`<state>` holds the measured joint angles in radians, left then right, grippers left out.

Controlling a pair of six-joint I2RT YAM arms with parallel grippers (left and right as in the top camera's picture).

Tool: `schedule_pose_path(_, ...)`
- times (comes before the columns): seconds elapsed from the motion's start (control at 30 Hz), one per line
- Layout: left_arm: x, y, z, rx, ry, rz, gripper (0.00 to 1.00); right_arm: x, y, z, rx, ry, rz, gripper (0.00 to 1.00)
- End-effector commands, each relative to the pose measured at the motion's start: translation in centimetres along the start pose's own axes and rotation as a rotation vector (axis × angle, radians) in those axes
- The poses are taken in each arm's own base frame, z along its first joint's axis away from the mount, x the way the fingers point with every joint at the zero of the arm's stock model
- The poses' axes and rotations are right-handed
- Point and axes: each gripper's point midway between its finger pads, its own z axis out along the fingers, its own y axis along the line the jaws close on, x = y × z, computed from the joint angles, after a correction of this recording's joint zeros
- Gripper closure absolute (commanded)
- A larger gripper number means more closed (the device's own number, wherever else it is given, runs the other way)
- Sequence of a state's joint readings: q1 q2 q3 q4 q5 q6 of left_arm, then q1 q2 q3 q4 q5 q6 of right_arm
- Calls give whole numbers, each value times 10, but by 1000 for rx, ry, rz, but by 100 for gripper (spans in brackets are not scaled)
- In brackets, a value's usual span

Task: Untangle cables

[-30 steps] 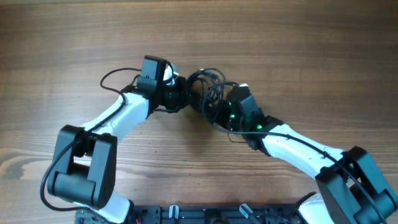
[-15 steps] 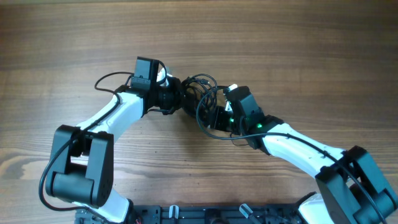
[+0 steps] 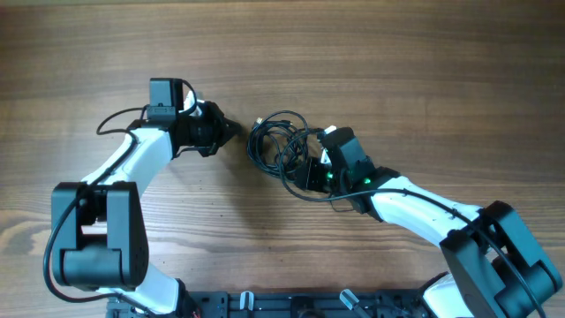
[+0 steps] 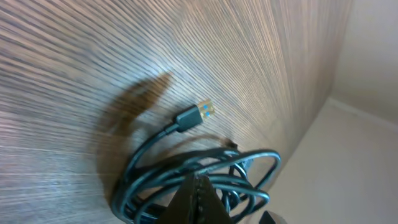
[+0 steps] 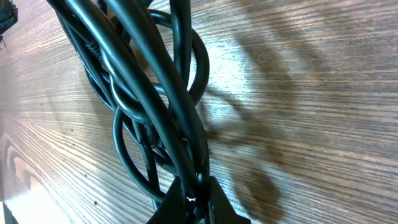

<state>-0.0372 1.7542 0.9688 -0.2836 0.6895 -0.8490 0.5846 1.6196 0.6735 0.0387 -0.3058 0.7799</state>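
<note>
The cables [image 3: 277, 144] are a tangle of thin black loops in the middle of the wooden table. My left gripper [image 3: 235, 131] is shut just left of the tangle, and I see nothing between its jaws. In the left wrist view its tip [image 4: 198, 179] points at the cables [image 4: 205, 169], and one black plug with a gold end [image 4: 198, 114] lies free on the wood beyond. My right gripper [image 3: 311, 170] is at the tangle's right side. In the right wrist view it [image 5: 196, 194] is shut on a strand of the cables [image 5: 163, 81], whose other loops fan out ahead of it.
The wooden table [image 3: 424, 71] is bare around the tangle. The left arm [image 3: 132, 159] reaches in from the lower left and the right arm [image 3: 415, 208] from the lower right. A black rail [image 3: 265, 305] runs along the front edge.
My left gripper has pulled back to the left, out of the tangle. The cable loops have spread leftwards. The right gripper has stayed shut on its strand and barely moved.
</note>
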Motion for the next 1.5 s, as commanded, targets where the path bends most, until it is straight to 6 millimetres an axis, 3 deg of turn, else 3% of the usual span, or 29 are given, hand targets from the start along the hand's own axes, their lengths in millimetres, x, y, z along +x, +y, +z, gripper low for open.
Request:
schedule_pose_path(0.0, 18, -19, 8, 35, 54, 54, 83, -3, -2, 3, 5, -18, -21, 96)
schedule_pose_path(0.1, 36, -22, 20, 5, 73, 98, 60, -10, 5, 2, -24, -48, -28, 96)
schedule_pose_path(0.2, 52, -23, 33, -38, 75, 146, 51, -15, 10, 2, -41, -69, -16, 96)
schedule_pose_path(0.27, 59, -22, 39, -67, 68, 158, 36, -17, 11, 2, -46, -77, -18, 96)
schedule_pose_path(0.4, 74, -15, 47, -134, 64, 92, 56, -22, 6, 1, -18, -105, 15, 96)
schedule_pose_path(0.53, 77, -15, 48, -137, 72, 95, 69, -29, 0, 1, 17, -144, 39, 96)
schedule_pose_path(0.7, 86, -17, 48, -121, 121, 86, 64, -38, -9, -2, 69, -203, 43, 96)
schedule_pose_path(0.83, 91, -18, 47, -110, 147, 81, 67, -43, -12, -3, 86, -230, 60, 96)
schedule_pose_path(0.97, 93, -17, 48, -118, 148, 80, 71, -42, 4, -2, 0, -207, 89, 96)
schedule_pose_path(1.27, 93, -14, 57, -169, 77, 113, 71, -40, 17, -2, -65, -181, 120, 96)
schedule_pose_path(1.47, 86, -12, 57, -185, 36, 118, 88, -39, 17, -1, -66, -179, 119, 96)
